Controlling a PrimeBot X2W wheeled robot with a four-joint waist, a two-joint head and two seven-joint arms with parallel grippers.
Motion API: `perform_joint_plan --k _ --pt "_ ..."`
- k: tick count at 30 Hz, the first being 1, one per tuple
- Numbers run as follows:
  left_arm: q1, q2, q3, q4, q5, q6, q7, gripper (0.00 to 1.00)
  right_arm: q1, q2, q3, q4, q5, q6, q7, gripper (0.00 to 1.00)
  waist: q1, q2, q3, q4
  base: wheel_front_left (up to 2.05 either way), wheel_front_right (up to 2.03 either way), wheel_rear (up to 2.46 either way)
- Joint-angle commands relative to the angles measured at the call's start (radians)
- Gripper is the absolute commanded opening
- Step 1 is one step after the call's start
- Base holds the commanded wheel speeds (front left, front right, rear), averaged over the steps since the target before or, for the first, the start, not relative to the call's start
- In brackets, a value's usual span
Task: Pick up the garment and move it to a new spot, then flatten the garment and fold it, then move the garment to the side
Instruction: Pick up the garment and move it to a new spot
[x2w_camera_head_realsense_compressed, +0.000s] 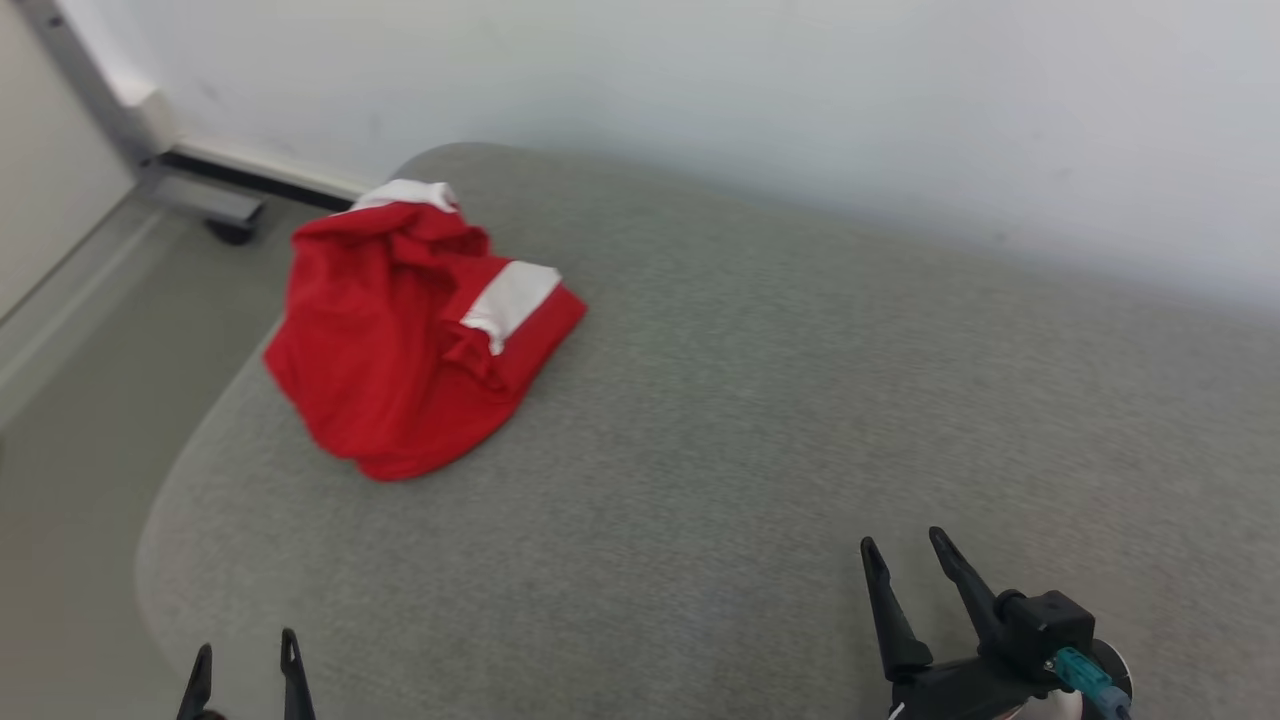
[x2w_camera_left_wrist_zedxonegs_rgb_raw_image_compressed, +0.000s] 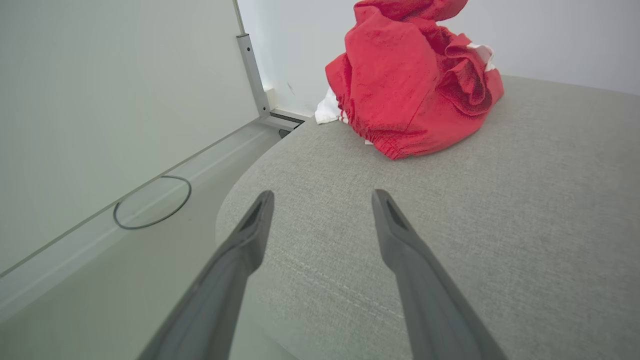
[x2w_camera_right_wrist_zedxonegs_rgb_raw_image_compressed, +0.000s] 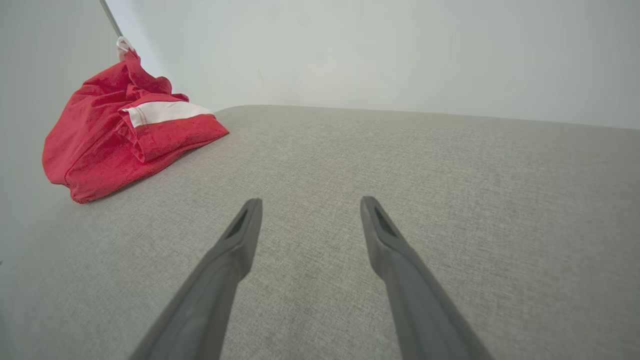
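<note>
A crumpled red garment (x2w_camera_head_realsense_compressed: 400, 340) with white bands lies in a heap near the far left corner of the grey fabric table (x2w_camera_head_realsense_compressed: 750, 420). The left wrist view has the garment (x2w_camera_left_wrist_zedxonegs_rgb_raw_image_compressed: 410, 85) ahead of the fingers, its elastic hem toward me. It appears as a red heap (x2w_camera_right_wrist_zedxonegs_rgb_raw_image_compressed: 120, 135) at the upper left of the right wrist view. My left gripper (x2w_camera_head_realsense_compressed: 245, 650) stands open at the table's near left edge, well short of the garment. At the lower right my right gripper (x2w_camera_head_realsense_compressed: 905, 550) is open too, with nothing between its fingers.
The table's rounded left edge (x2w_camera_head_realsense_compressed: 200, 430) drops to a pale floor (x2w_camera_head_realsense_compressed: 80, 400). A grey metal post with a foot (x2w_camera_head_realsense_compressed: 190, 200) stands by the wall behind the left corner. A thin ring (x2w_camera_left_wrist_zedxonegs_rgb_raw_image_compressed: 152, 202) lies on the floor. A white wall (x2w_camera_head_realsense_compressed: 800, 100) backs the table.
</note>
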Motion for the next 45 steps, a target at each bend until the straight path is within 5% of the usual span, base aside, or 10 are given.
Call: perform_joint_plan --k 1,19,25,45 --pt "0.015 -0.004 0.010 0.006 -0.013 0.002 -0.003 1.00 -0.009 0.000 0.008 0.004 0.002 -0.002 -0.001 1.00 0.0000 0.0000 -0.002 0.107 0.00 0.00 0.00" --pt "-0.021 -0.004 0.024 0.041 -0.088 -0.056 -0.003 1.00 -0.031 -0.038 0.067 0.036 0.025 -0.002 -0.001 1.00 0.0000 0.0000 0.039 0.115 0.00 0.00 0.00" --pt "-0.126 0.002 0.054 0.065 -0.090 -0.096 -0.003 1.00 -0.042 -0.064 0.065 0.023 0.010 -0.002 -0.001 1.00 0.0000 0.0000 0.095 0.056 0.00 0.00 0.00" --pt "-0.682 0.263 -0.146 0.441 -0.221 -0.121 0.004 1.00 -0.097 -0.192 0.099 -0.016 0.048 -0.002 0.001 1.00 0.0000 0.0000 0.291 -0.125 0.00 0.00 0.00"
